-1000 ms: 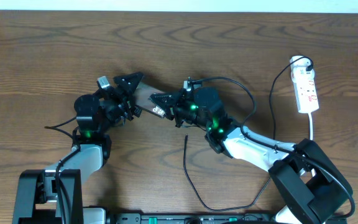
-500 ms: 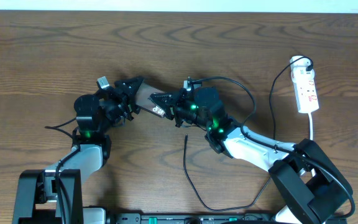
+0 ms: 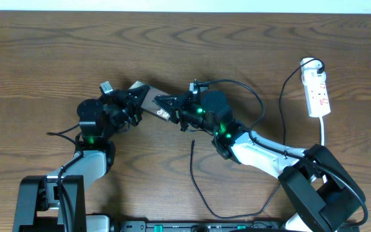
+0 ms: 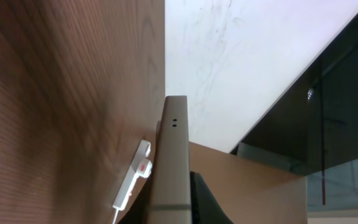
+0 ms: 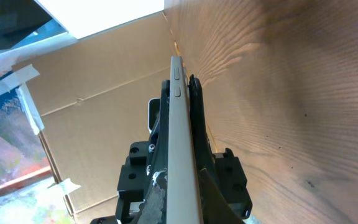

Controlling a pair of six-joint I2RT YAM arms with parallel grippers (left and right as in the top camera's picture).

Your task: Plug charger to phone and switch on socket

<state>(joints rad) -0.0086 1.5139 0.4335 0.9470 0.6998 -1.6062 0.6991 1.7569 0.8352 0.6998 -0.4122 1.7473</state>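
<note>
Phone (image 3: 148, 102), overhead view: held up between both arms near the middle of the worktop (image 3: 44, 51). Left jaws are on its left end, right jaws on the end with the white lettering. Long axis runs roughly left-right, with the right end slanted toward the robot. Charger cable (image 3: 192, 169) lies loose on the worktop. Its plug tip (image 3: 193, 144) is on the robot's side of the phone, near the right arm (image 3: 263, 145), and apart from the phone. Right arm is clearly nearer to it than the left. Power strip (image 3: 317, 90) is far right, well apart from both jaws.

Left wrist view: phone (image 4: 174, 162) is edge-on, running straight away from the camera. One dark finger (image 4: 207, 208) sits tight on its right face and the other side barely shows. I read these jaws as clamped on the phone. Power strip (image 4: 129, 185) is visible beyond it on the worktop.

Right wrist view: phone (image 5: 180, 124) is edge-on again, side buttons facing the camera. Black fingers (image 5: 193, 112) press both faces, so these jaws are clamped on it too.

My read: nothing is plugged in yet. One arm has to let go to fetch the plug tip, and the right is the obvious pick. The left would then carry the phone alone. Can't tell which end has the port.
</note>
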